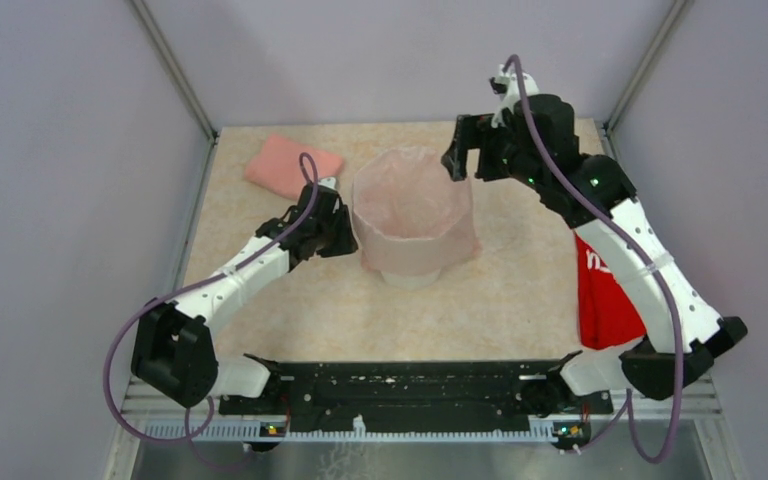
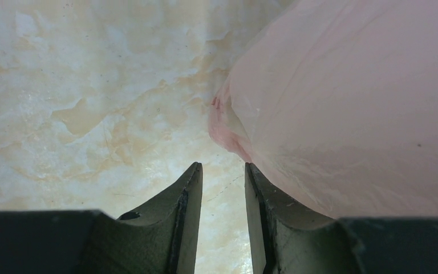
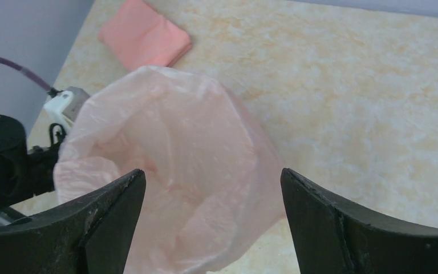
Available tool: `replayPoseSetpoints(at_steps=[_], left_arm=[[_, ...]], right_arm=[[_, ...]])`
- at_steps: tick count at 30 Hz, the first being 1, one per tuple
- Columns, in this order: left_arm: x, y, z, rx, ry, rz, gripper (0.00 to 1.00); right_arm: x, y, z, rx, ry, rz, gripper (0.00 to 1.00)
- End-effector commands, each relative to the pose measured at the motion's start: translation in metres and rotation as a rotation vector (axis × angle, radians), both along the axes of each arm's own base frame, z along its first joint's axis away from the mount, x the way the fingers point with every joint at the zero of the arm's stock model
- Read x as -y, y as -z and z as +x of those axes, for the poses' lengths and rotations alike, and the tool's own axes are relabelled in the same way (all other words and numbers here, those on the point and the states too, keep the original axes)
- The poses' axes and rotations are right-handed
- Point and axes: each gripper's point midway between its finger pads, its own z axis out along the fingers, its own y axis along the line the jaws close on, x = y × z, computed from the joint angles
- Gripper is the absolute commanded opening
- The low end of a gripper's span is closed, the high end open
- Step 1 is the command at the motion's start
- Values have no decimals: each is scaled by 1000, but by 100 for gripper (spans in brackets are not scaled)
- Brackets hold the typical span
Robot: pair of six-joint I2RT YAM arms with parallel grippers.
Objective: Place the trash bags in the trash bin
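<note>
Trash bag (image 1: 412, 205): was seen draped over the trash bin, its mouth spread open upward and its film turned down over the rim and outer wall.
Trash bin (image 1: 408, 277): was stood upright near the middle of the worktop (image 1: 480, 310); only its white foot was shown below the film.
Long axis: was taken as vertical, mouth up, so entry was judged to be from above and tucking from the side.
Loose hem (image 2: 223, 128): a bunched pink edge was seen low on the bin's left flank, just ahead and slightly right of the left fingers.
Left end effector (image 2: 222, 182): was held low at the bin's left side, its fingers parted by a narrow slit with nothing between them. Contact of the right-hand finger (image 2: 258, 197) with the film could not be told.
Right end effector (image 3: 212, 171): was held above the back-right of the rim with its fingers spread wide and empty, the bag's mouth lying below and ahead of it.
Nearer arm: the left was judged nearer to the hanging film, the right better placed for the mouth.
Step judged: lining appeared largely done, with the film's seating left to be settled.
Beyond: a folded salmon cloth (image 1: 293, 165) lay at the back-left, well apart; a red packet (image 1: 605, 295) lay under the right arm.
</note>
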Motion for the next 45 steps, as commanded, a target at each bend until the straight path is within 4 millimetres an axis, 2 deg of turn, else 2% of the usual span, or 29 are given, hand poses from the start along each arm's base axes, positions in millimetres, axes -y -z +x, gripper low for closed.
replayPoseSetpoints(at_steps=[1, 4, 8, 14, 24, 39, 45], left_arm=[[12, -33, 6, 76, 46, -67, 40], [17, -36, 6, 84, 69, -89, 40], [19, -37, 5, 85, 78, -100, 40], [19, -34, 3, 86, 78, -107, 40], [21, -24, 2, 79, 83, -119, 40], [18, -10, 3, 77, 70, -111, 39], [18, -4, 3, 68, 72, -114, 39]], right_arm=[[-33, 4, -1, -26, -70, -113, 86], [-60, 16, 2, -57, -121, -146, 82], [-86, 41, 6, -110, -165, -210, 79], [-107, 82, 7, -189, -225, -254, 74], [-113, 145, -2, -320, -271, -307, 71], [-117, 203, -2, -428, -288, -378, 65], [-114, 216, 0, -439, -271, -394, 64]])
